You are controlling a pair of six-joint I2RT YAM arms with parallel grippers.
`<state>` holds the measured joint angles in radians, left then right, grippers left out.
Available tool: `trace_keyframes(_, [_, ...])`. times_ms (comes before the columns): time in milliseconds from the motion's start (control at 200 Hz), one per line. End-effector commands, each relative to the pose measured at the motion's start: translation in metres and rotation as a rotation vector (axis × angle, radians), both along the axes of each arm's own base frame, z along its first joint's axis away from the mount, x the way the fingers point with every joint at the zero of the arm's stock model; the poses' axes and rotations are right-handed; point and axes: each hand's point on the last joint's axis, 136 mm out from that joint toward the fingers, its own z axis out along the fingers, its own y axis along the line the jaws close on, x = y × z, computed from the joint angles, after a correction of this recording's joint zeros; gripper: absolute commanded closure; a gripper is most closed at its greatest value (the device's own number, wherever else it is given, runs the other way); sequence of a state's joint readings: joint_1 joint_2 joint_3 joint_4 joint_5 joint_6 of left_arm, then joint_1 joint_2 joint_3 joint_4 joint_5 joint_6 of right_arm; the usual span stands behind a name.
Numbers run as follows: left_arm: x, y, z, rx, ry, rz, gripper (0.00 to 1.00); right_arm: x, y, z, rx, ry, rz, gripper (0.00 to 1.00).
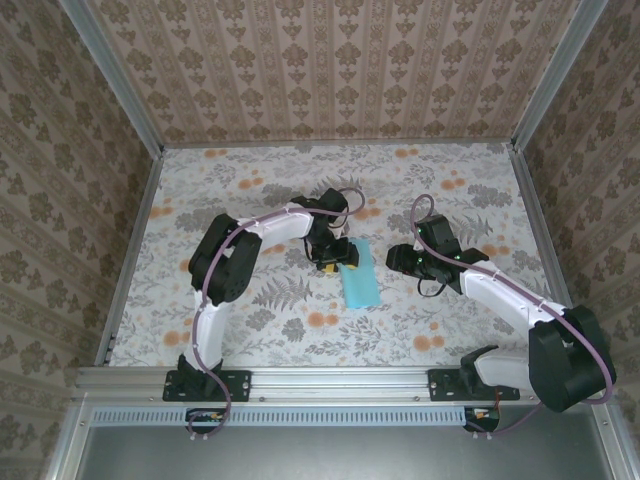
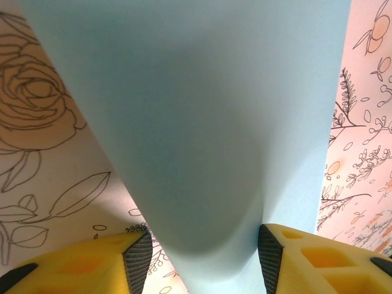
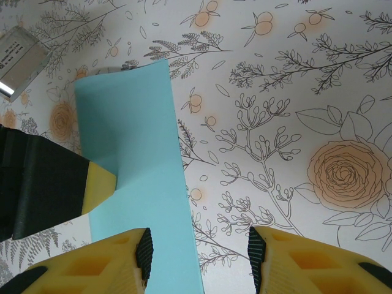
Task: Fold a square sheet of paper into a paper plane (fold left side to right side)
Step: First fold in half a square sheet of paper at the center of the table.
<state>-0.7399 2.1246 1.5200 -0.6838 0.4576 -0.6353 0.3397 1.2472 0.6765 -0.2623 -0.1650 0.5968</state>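
Observation:
The square sheet of paper (image 1: 361, 282) is light turquoise and lies near the table's middle as a narrow doubled strip. My left gripper (image 1: 336, 258) sits on the strip's far left part. In the left wrist view the paper (image 2: 202, 122) bulges up as a soft rounded fold between the open left gripper (image 2: 205, 245); its right pad (image 2: 269, 257) touches the paper and the left pad stands apart. My right gripper (image 3: 199, 251) hovers open just right of the paper's (image 3: 135, 153) right edge, holding nothing. The left arm's yellow fingertip (image 3: 101, 187) rests on the sheet.
The floral tablecloth (image 1: 250, 190) covers the table inside patterned walls with a metal frame (image 1: 130, 240). The two arms meet near the middle, the right gripper (image 1: 398, 262) just right of the paper. Bare cloth lies to the far side and at both sides.

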Motion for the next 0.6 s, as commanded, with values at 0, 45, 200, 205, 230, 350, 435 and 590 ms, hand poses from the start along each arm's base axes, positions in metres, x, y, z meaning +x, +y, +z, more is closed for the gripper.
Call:
trace_keyframes(0, [-0.0026,-0.0284,-0.0453,-0.041,-0.056,-0.068,0.48,-0.0032,0.0002,-0.0006,0.003,0.006,0.020,0.52])
trace_keyframes(45, [-0.0017,-0.0274,-0.0454,-0.040,-0.057,-0.065,0.48,-0.0031,0.0000,-0.0009,0.002,0.007,0.019,0.52])
trace_keyframes(200, [-0.0023,-0.0269,-0.0467,-0.039,-0.054,-0.064,0.48,-0.0029,0.0005,-0.0007,0.004,0.006,0.021,0.52])
trace_keyframes(205, [-0.0021,-0.0272,-0.0465,-0.040,-0.054,-0.064,0.48,-0.0031,0.0004,-0.0013,0.003,0.008,0.020,0.52])
trace_keyframes(230, [-0.0023,-0.0265,-0.0469,-0.039,-0.052,-0.062,0.47,-0.0031,0.0005,-0.0013,0.003,0.008,0.021,0.52])
trace_keyframes(350, [-0.0026,-0.0263,-0.0478,-0.038,-0.052,-0.064,0.47,-0.0033,0.0010,-0.0015,0.005,0.010,0.021,0.52])
trace_keyframes(435, [-0.0021,-0.0267,-0.0474,-0.039,-0.054,-0.064,0.47,-0.0027,0.0020,-0.0014,0.012,0.010,0.023,0.52])
trace_keyframes(590, [-0.0015,-0.0269,-0.0475,-0.043,-0.054,-0.058,0.48,-0.0031,0.0046,-0.0029,0.022,0.015,0.029,0.52])
